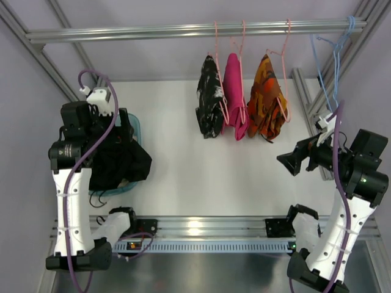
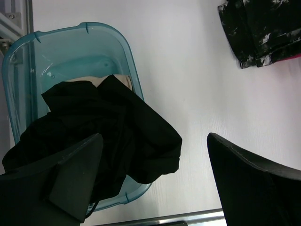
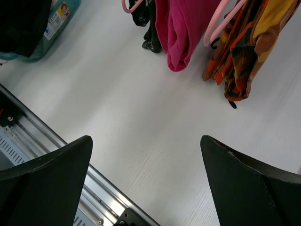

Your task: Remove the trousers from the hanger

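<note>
Top view. Hung from the rail (image 1: 183, 28), side by side: trousers (image 1: 209, 97) at the left, on the pale-pink hanger (image 1: 216, 38), touching a pink garment (image 1: 235, 91); next along, an orange garment (image 1: 269, 101). At the rail's right end, bare blue hangers (image 1: 335, 55). Lower left on the table (image 1: 183, 177), a teal bin (image 1: 135, 125) heaped with black clothes (image 1: 122, 162), partly hidden under the left arm (image 1: 72, 183). At mid-right, the right gripper (image 1: 292, 163), pointing in over the table, well apart from the trousers and holding nothing.

Left wrist view. Left gripper (image 2: 154, 141) spread wide, one finger at each bottom corner, nothing between them. Poised over the near-right part of the bin, with black clothes spilling over its rim and a scrap of beige cloth (image 2: 120, 80) showing beneath them. In the top right corner, the speckled lower end of the trousers, well apart from both fingers, with a sliver of the pink garment beside it.

Right wrist view. Jaws wide apart here too, empty, only bare table between the fingers. Along the top edge, the dark lower end of the trousers, just left of the pink garment, with a curve of the hanger next to it. Further right, the orange garment on pink wire of its own. In the top left corner, the bin with a label on its side. At bottom left, the metal base rail (image 3: 47, 136).
</note>
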Available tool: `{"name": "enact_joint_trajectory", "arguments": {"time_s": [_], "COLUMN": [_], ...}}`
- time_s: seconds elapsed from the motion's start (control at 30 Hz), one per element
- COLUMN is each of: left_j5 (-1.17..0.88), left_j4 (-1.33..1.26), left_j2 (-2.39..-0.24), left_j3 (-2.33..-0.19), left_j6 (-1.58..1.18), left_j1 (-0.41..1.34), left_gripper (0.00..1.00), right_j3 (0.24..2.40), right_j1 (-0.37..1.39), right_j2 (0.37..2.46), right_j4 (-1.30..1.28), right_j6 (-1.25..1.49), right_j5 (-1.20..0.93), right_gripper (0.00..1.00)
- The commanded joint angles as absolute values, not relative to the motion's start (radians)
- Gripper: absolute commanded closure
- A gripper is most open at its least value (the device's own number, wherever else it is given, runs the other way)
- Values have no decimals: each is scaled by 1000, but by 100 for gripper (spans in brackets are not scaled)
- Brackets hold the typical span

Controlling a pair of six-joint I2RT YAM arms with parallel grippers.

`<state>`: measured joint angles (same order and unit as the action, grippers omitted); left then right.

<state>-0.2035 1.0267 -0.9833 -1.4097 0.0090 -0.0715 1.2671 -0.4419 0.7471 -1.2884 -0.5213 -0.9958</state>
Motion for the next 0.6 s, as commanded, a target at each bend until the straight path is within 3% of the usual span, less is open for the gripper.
{"name": "enact_joint_trajectory", "arguments": {"time_s": [0.0, 0.13, 0.33, 0.43, 0.57], "left_j5": [-158, -159, -596, -727, -738], "left_j4": [987, 931, 760, 565, 385], "left_j2": [-948, -960, -1022, -1080, -1177], "left_j3": [-1401, -1459, -1517, -1523, -1546], "left_j6": [-47, -142, -308, -550, -696], "left_j1": [-78, -77, -77, -75, -6], "left_gripper": [2, 2, 2, 2, 2], "right_j3": [1264, 1296, 1408, 1445, 1465], "right_j1": [-454, -454, -454, -454, -454], "right_j2": [752, 776, 859, 910, 946], "right_j4": [-1279, -1259, -1267, -1278, -1246], "right_j6": [-488, -431, -336, -296, -189], "right_j5": [-1003, -1008, -1049, -1084, -1112], "right_gripper": [1, 1, 0, 1, 1]}}
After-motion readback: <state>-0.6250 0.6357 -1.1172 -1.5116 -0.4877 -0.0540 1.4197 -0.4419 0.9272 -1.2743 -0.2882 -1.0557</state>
